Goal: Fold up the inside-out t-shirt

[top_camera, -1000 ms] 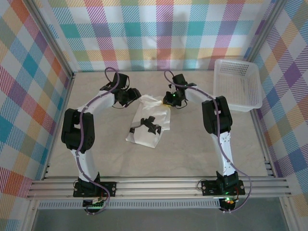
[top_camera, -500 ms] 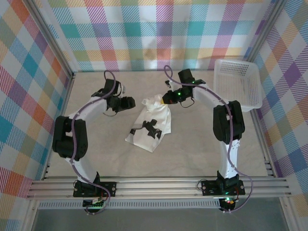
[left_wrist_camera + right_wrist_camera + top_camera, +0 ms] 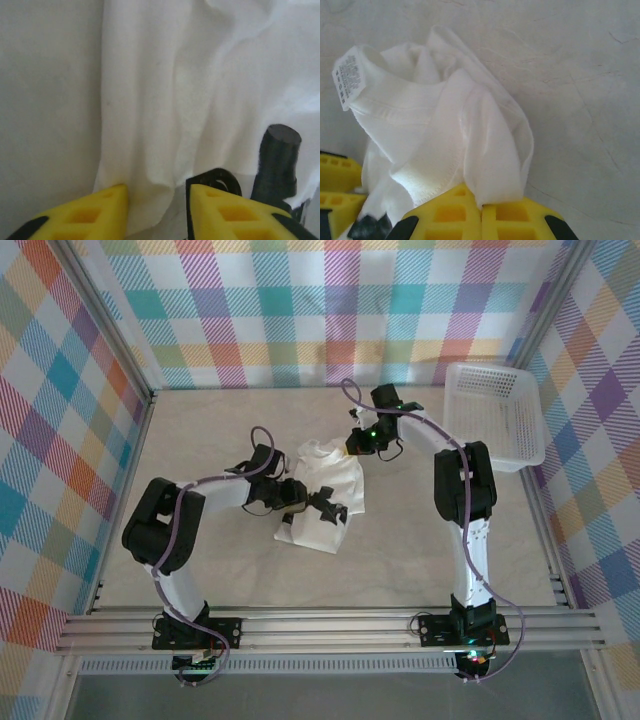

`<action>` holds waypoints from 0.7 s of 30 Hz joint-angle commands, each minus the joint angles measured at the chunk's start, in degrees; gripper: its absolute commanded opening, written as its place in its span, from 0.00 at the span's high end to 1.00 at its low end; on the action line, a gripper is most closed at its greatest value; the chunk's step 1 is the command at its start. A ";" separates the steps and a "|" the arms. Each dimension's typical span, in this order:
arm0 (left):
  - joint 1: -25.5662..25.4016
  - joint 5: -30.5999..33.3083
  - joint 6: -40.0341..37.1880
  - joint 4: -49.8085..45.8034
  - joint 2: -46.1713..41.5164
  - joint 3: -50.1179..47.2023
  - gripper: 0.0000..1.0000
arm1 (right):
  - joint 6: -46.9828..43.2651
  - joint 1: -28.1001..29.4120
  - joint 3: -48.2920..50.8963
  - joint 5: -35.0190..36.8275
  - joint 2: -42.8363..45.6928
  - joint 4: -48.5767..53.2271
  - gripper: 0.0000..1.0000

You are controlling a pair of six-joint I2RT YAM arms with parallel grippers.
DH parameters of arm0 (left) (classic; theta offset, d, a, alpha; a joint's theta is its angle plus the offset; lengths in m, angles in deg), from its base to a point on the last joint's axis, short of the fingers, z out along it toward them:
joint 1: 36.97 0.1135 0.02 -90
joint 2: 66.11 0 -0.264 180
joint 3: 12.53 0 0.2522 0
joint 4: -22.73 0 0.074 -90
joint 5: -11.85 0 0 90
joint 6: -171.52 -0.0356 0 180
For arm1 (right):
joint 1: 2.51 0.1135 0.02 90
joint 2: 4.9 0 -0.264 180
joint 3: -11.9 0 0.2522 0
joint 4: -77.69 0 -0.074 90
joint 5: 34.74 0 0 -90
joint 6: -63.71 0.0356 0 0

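The inside-out t-shirt (image 3: 325, 485) lies bunched in the middle of the table, white, with a dark patch (image 3: 327, 507) on it. My right gripper (image 3: 361, 447) is at its far right corner, shut on a gathered fold of cloth (image 3: 485, 150) lifted off the table. A care label (image 3: 347, 75) sticks out of the bunch. My left gripper (image 3: 292, 498) lies low at the shirt's left edge. Its yellow fingers (image 3: 95, 212) stand apart around a fold of the hem (image 3: 150, 200), with a gap on the right side. The dark patch (image 3: 279, 155) shows beyond them.
A white mesh basket (image 3: 495, 415) stands at the back right against the checked wall. Bare table lies in front of the shirt and to its left. The right arm arches over the table's right half.
My left arm swung from behind the shirt's left side down to its left edge, and its jaws narrowed. The right gripper kept its hold, and the shirt shifted a little to the right.
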 commanded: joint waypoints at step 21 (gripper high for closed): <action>4.34 10.29 -17.20 -2.13 -9.51 2.02 0.39 | 1.63 0.34 1.52 -8.17 -0.58 -1.83 1.00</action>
